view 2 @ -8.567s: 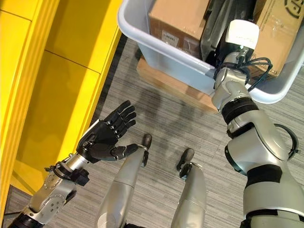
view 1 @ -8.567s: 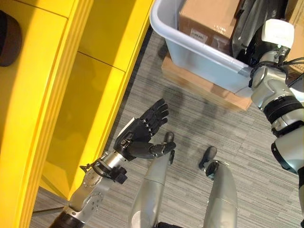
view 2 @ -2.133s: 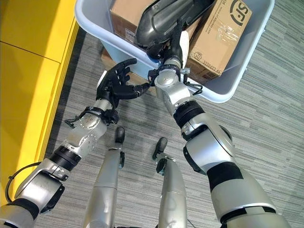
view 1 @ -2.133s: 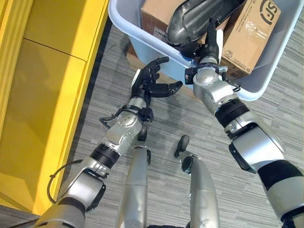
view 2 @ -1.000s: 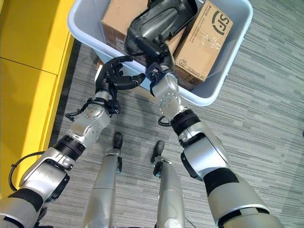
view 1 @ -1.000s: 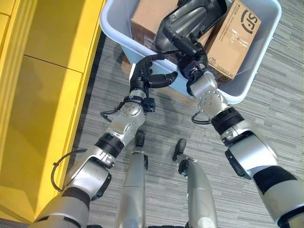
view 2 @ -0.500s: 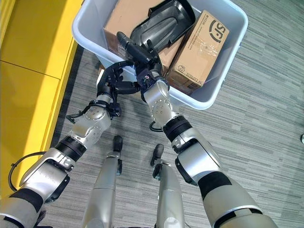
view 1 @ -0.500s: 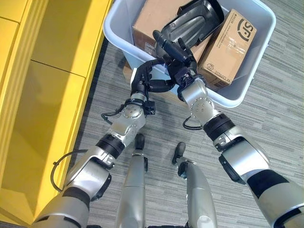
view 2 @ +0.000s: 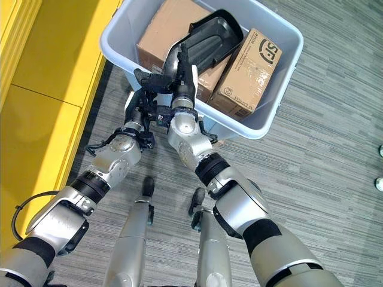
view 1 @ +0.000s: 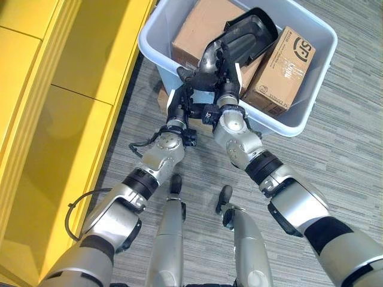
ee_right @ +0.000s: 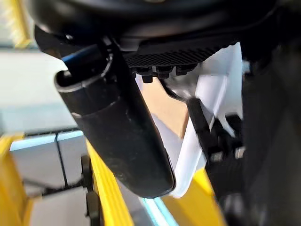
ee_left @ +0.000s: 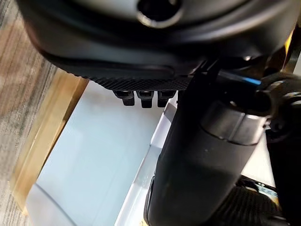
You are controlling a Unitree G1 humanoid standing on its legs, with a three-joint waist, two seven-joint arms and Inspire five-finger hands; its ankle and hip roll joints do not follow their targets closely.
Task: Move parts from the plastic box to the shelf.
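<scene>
Both hands meet at the plastic box's (view 1: 311,95) near rim, right hand (view 1: 222,75) open at the dark part (view 1: 239,45) resting atop cartons, left hand (view 1: 187,89) open alongside, grip unclear.

I see a grey carpet floor (view 1: 347,137) with fine stripes over the whole scene. Under the container there is a flat wooden board (ee_left: 40,141), pale brown, lying on this carpet; its edge comes out at the near side. At the far right edge of the right eye view I can see two small pale objects (view 2: 379,167) on the carpet, too small for me to identify.
</scene>
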